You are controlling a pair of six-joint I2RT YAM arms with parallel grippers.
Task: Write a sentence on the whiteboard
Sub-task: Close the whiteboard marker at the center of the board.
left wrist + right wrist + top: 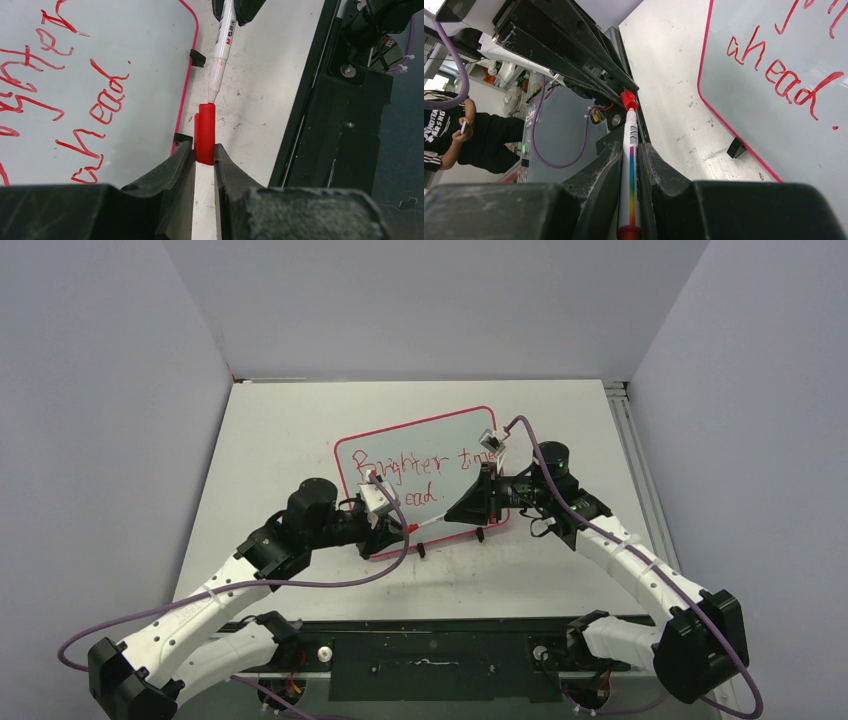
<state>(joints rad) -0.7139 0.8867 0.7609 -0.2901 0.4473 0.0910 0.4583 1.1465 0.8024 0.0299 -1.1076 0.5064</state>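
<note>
- The whiteboard (pixel 420 440) lies flat around the middle of the desk (pixel 560 570), turned a little so that its right end points toward the far edge.
- It has a thin pink-red frame, and small black feet (pixel 197 58) stick out along the side facing the near edge.
- The sentence (pixel 425 472) runs across the board in thin, uneven red strokes on two lines. The wrist views show the word "ahead" (pixel 95 120) on the lower line, followed by a dot.
- The left hand (pixel 408 529) is closed on a red cap (pixel 411 529). In its own wrist view the two fingers (pixel 182 160) pinch the cap's lower part from both sides, and the open end points away from the hand.
- The right hand (pixel 452 517) is closed around a white marker (pixel 432 522). Its wrist view shows the barrel (pixel 631 170), with a rainbow stripe, clamped between the jaws and pointing away.
- The two hands face each other, well above the desk by the board's side nearest the near edge.
- The marker's tip meets the mouth of the cap (pixel 205 132). I cannot tell whether it is pushed in or only touching.
- Marker and cap lie in one line, just beside the frame and off the white face.
- In the right wrist view a person (pixel 459 135) in a black shirt stands beyond the desk's edge.
</note>
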